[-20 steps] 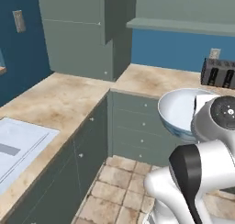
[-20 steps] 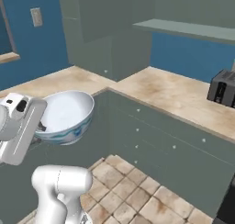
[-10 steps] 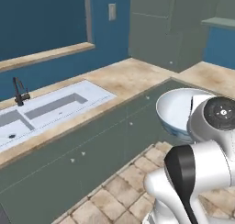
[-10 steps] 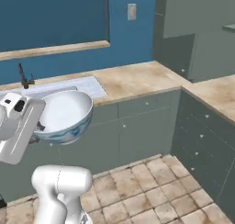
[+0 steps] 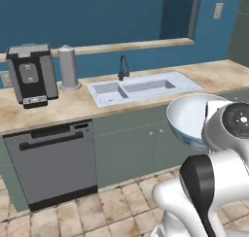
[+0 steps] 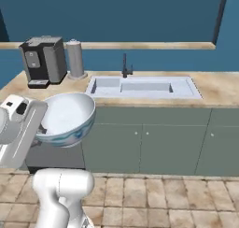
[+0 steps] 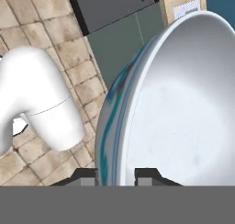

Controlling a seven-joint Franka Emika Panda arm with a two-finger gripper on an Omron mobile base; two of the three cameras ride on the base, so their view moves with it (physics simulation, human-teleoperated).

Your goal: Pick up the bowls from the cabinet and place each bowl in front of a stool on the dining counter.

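A deep white bowl with a blue painted pattern hangs tilted in the air in front of the robot's hand, over the tiled floor. My gripper is shut on its rim, one fingertip inside the bowl and one outside. In the base views the gripper holds the bowl at about worktop height, short of the sink units. The cabinet, the stool and the dining counter are out of view.
A marble worktop runs across ahead with a white double sink and a dark tap. A coffee machine and a paper towel roll on a holder stand at its left. Below are a dishwasher and grey-green doors.
The whole picture has swung: the base has turned from the corner units to the sink wall, with the coffee machine and dishwasher now in sight. The bowl stays gripped in the same pose.
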